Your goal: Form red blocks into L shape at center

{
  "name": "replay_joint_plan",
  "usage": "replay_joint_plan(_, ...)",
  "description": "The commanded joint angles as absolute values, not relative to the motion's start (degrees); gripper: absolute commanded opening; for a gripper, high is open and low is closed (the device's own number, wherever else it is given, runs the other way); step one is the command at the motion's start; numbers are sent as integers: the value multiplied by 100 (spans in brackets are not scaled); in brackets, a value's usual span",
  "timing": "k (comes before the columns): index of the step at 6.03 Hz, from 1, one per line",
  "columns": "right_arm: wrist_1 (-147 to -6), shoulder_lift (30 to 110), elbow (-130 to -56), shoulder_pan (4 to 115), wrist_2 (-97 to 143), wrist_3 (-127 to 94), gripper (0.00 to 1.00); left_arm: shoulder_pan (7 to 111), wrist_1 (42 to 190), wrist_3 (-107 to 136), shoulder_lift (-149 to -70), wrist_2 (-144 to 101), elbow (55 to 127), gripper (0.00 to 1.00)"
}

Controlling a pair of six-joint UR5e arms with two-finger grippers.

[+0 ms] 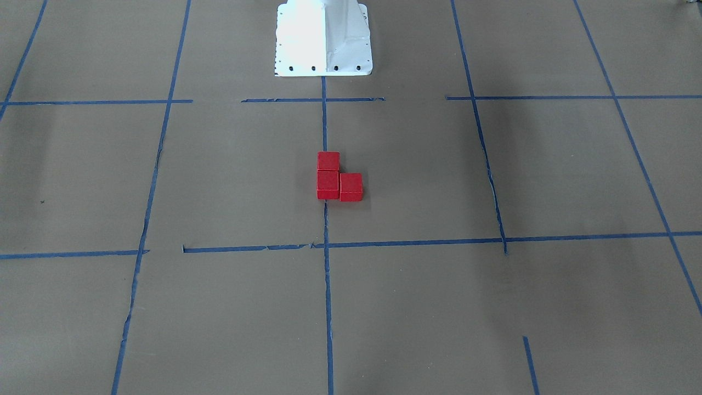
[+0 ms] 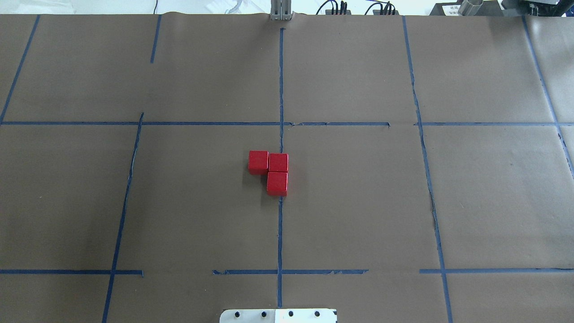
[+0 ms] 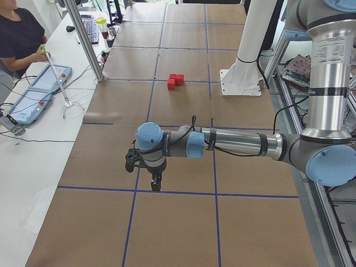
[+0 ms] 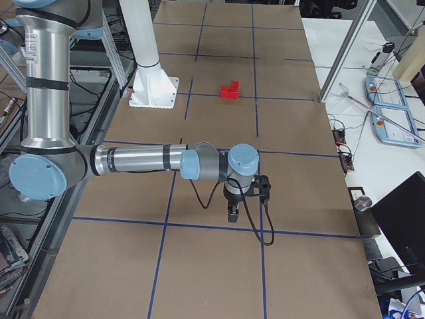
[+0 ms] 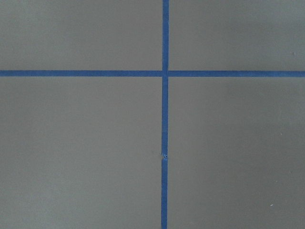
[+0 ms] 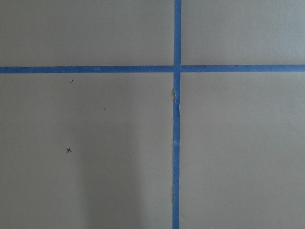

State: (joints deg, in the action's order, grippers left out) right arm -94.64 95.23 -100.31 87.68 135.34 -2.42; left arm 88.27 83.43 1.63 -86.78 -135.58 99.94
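Jaws of my left gripper (image 3: pixel 156 184) and my right gripper (image 4: pixel 232 214) show only in the two side views, so I cannot tell how wide either pair stands.

Front-facing view: three red blocks (image 1: pixel 334 178), small matte cubes with sharp edges, sit touching in an L at the center (image 1: pixel 263 175) of the flat brown paper. Two lie in a row on the long blue tape line (image 1: pixel 324 126). The third touches the side of the block farther from my white base plate (image 1: pixel 323 38), which the top edge cuts off.

Overhead view: the same L, with one cube to the left of the line and two on it. The tape is torn and wrinkled in places.

Left side view: my near arm reaches over the table, its gripper pointing down above a tape line, well apart from the distant blocks. A seated person (image 3: pixel 19 36) is cut off at the upper left corner.

Right side view: my other arm mirrors this, its gripper pointing down over bare paper, with the blocks far beyond it.

Left wrist view: only paper and a tape cross.

Right wrist view: paper, a tape cross with a frayed edge, and a tiny pen mark (image 6: pixel 68 150).
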Motion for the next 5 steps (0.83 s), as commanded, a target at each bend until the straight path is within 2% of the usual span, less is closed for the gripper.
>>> replay_joint_plan(1, -9457, 9834, -10335, 8807, 13526, -229, 100, 8728, 8191, 115, -8657, -13483, 10108, 100)
replay_joint_plan(5, -9466, 9844, -10283, 8798, 13526, -229, 100, 8701, 8147, -501, -8446, -13438, 10090, 100)
